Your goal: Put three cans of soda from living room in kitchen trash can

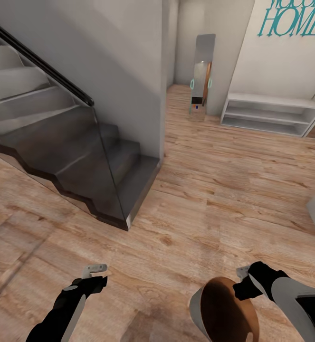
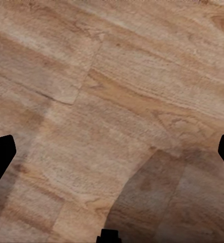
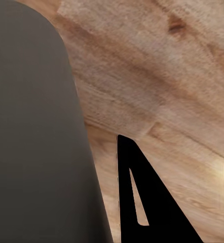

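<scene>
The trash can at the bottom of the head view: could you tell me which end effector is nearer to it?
Right. The right end effector sits at the trash can rim; the left end effector hangs well off to its left.

The tash can's [image 3: 36, 131] plain grey outer wall stands close beside one dark gripper finger [image 3: 147, 202], above the light wood floor [image 3: 162, 76].

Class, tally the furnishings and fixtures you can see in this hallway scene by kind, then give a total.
Trash can: 1
Staircase: 1
Low white shelf unit: 1
Standing mirror: 1
Wall lettering "HOME": 1
Total: 5
</scene>
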Tool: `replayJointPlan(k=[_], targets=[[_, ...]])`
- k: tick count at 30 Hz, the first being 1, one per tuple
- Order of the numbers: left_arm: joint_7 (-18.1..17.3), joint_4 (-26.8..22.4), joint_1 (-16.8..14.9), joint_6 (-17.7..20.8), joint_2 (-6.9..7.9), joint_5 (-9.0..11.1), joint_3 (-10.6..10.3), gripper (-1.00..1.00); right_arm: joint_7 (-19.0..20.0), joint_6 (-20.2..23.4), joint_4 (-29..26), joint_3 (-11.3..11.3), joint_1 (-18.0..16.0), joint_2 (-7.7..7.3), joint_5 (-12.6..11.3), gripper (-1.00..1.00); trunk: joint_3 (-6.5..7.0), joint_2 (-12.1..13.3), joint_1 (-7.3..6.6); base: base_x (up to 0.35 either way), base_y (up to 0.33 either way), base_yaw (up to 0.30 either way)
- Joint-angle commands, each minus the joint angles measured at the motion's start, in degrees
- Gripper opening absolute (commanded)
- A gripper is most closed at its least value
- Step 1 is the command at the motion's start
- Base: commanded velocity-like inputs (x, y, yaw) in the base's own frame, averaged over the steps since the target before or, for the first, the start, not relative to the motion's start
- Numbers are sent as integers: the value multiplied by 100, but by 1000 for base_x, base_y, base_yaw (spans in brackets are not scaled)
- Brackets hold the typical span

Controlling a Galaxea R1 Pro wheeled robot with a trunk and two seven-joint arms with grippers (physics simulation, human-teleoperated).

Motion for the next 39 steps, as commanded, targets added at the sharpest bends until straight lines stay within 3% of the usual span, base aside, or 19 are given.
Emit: replayJointPlan(k=[1, 7, 10, 13, 19, 23, 25, 30, 39], targets=[[-1, 0, 0, -2, 0, 0, 0, 100, -17, 14, 2, -57, -1, 6, -49, -100, 0, 0, 0, 0, 0, 0], [-4, 9, 2, -109, 0, -19, -7, 100, -781, 37, 8, -29, 0, 46, -36, -100, 0, 0, 0, 0, 0, 0], [1, 9, -2, -177, 0, -22, -8, 100, -921, 71, -28, -25, -1, 95, -34, -100, 0, 0, 0, 0, 0, 0], [5, 9, 1, -211, -5, -26, -9, 100, -987, 201, -330, -29, -1, 243, -40, -100, 0, 0, 0, 0, 0, 0], [21, 9, 2, -226, -8, -26, -13, 100, -1002, 1092, -1163, -115, -1, 491, -103, -100, 0, 0, 0, 0, 0, 0], [40, 4, 2, -227, -9, -22, -11, 100, -974, 1387, -1265, -640, -8, 702, -273, -100, 0, 0, 0, 0, 0, 0], [46, 1, 1, -227, -9, -20, -9, 100, -883, 1893, -1359, -872, -13, 791, -386, -100, 0, 0, 0, 0, 0, 0], [48, -3, 2, -227, -9, -19, -9, 100, -694, 2175, -1447, -932, -18, 853, -420, -100, 0, 0, 0, 0, 0, 0], [48, 6, 2, -227, -9, -26, -9, 100, -933, 2193, -1456, -920, -11, 911, -402, -100, 0, 0, 0, 0, -46, 0]])
